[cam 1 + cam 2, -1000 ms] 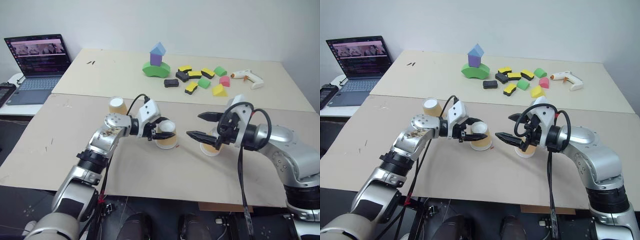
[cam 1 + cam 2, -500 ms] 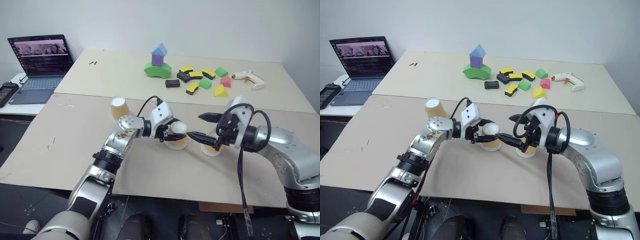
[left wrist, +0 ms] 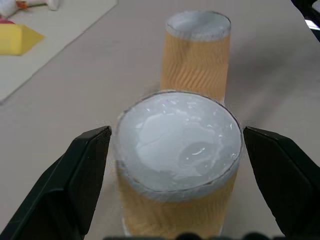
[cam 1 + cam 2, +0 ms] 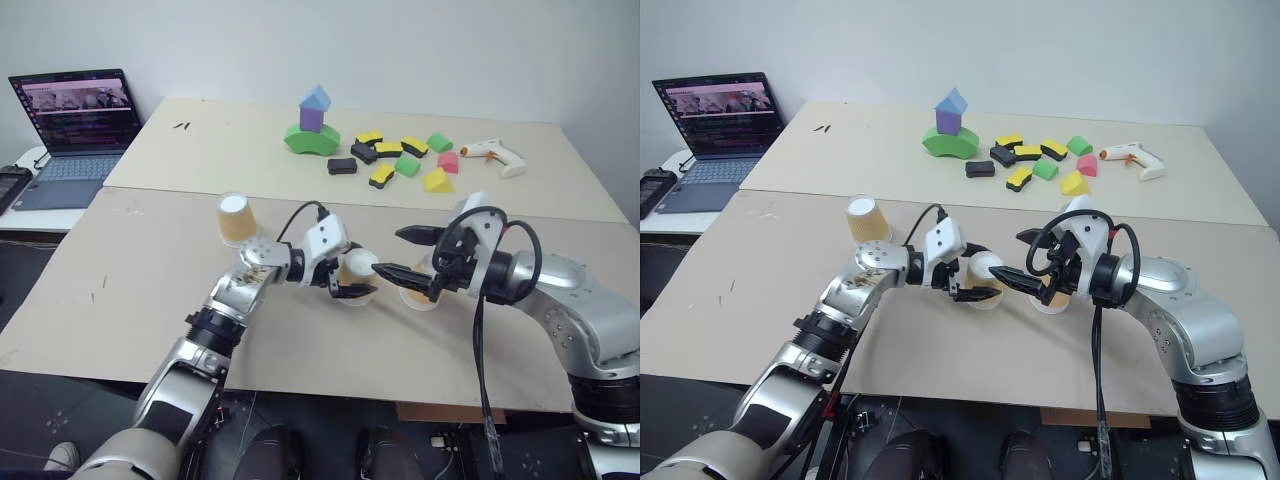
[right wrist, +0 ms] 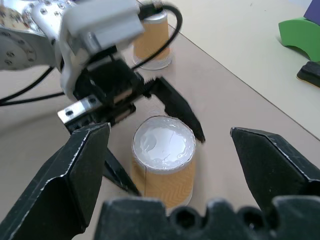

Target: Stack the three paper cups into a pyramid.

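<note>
Head views: two upturned paper cups stand side by side on the tabletop (image 4: 120, 290), the left gripper (image 4: 352, 277) spread around the middle cup (image 4: 353, 272), the right gripper (image 4: 402, 252) spread wide over the right cup (image 4: 418, 293); the third cup (image 4: 236, 218) stands apart. Left wrist view: fingers (image 3: 75, 177) flank the near cup (image 3: 177, 160) without touching. Right wrist view: black fingers (image 5: 80, 172) gape either side of the cup (image 5: 163, 167).

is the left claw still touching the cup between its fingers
Apart. The left wrist view shows bare table between each finger and the cup; the left claw stands open around it.
</note>
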`<control>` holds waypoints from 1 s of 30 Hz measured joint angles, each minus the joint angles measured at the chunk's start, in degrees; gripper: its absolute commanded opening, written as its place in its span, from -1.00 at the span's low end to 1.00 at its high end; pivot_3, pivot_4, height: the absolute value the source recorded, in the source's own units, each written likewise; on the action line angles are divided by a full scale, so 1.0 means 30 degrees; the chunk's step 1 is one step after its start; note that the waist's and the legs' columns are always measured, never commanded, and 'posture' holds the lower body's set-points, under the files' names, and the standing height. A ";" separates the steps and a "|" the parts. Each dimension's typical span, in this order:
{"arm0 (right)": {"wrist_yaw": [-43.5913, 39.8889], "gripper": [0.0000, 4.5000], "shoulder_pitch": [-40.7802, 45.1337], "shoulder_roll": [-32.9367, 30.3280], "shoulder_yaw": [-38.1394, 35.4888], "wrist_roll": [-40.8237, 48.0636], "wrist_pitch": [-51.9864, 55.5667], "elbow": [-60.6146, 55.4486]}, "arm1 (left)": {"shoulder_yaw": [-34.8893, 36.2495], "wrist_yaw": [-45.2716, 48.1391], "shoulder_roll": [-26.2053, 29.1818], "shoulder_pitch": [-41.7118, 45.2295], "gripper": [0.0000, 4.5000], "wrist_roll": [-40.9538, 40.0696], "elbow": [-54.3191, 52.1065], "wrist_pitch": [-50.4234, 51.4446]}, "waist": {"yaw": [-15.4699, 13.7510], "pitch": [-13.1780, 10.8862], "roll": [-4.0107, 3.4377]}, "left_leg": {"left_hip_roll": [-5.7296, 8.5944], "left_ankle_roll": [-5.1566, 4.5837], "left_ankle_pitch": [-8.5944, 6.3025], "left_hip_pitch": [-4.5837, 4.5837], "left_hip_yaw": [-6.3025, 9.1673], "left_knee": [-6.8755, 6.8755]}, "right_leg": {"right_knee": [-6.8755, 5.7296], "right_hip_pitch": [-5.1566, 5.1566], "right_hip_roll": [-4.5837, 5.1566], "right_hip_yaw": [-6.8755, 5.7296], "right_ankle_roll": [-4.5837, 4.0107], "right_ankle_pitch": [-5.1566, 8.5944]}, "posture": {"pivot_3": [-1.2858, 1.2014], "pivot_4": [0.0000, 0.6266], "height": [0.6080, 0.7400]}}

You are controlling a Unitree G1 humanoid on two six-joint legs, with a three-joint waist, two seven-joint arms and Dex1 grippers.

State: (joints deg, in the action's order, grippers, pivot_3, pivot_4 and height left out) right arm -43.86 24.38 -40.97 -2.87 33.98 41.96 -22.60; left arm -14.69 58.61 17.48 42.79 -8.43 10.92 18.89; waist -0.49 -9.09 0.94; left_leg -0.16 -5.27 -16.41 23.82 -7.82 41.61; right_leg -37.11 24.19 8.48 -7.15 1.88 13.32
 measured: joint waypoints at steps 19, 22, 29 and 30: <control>-0.0802 1.00 0.0212 0.0186 0.0325 -0.0021 -0.0007 0.1076 | 0.5713 -1.5802 -0.2456 -0.7755 0.99 0.3454 -1.1314 0.5188 | -0.0052 0.0001 -0.0001 | -0.0005 -0.0001 -0.0001 -0.0021 0.0010 0.0003 | -0.0007 -0.0033 -0.0013 0.0000 -0.0012 -0.0011 | 0.03 -0.52 0.46; -0.0902 1.00 0.0438 0.0191 0.0425 -0.0022 -0.0008 0.1309 | 0.6076 -1.7363 -0.2601 -0.9133 0.99 0.4242 -1.0751 0.4644 | -0.0088 0.0000 -0.0001 | -0.0012 -0.0001 -0.0002 -0.0021 0.0011 0.0011 | -0.0007 -0.0032 0.0000 0.0004 -0.0020 -0.0025 | 0.03 -0.52 0.46; -0.1192 1.00 0.0623 0.0192 0.0508 -0.0019 -0.0011 0.1375 | 0.6542 -1.7009 -0.2433 -0.9471 0.99 0.3531 -0.8825 0.3935 | -0.0165 0.0000 -0.0001 | -0.0015 0.0002 -0.0004 -0.0008 0.0014 0.0015 | 0.0003 -0.0015 0.0015 -0.0001 -0.0021 -0.0027 | 0.03 -0.52 0.46; -0.1181 1.00 0.0630 0.0192 0.0508 -0.0019 -0.0011 0.1378 | 0.6531 -1.6833 -0.2405 -0.9403 0.99 0.3450 -0.8394 0.3690 | -0.0145 0.0000 -0.0001 | -0.0016 0.0002 -0.0003 -0.0009 0.0013 0.0013 | 0.0001 -0.0016 0.0013 -0.0002 -0.0021 -0.0027 | 0.03 -0.52 0.46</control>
State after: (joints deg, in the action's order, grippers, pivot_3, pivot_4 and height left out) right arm -47.40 26.27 -40.40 -1.35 33.93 41.93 -18.46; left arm 4.90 8.11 10.26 14.58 1.92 -14.26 29.96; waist -0.93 -9.09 0.94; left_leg -0.21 -5.26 -16.42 23.79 -7.78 41.65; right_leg -37.10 24.14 8.52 -7.16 1.82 13.24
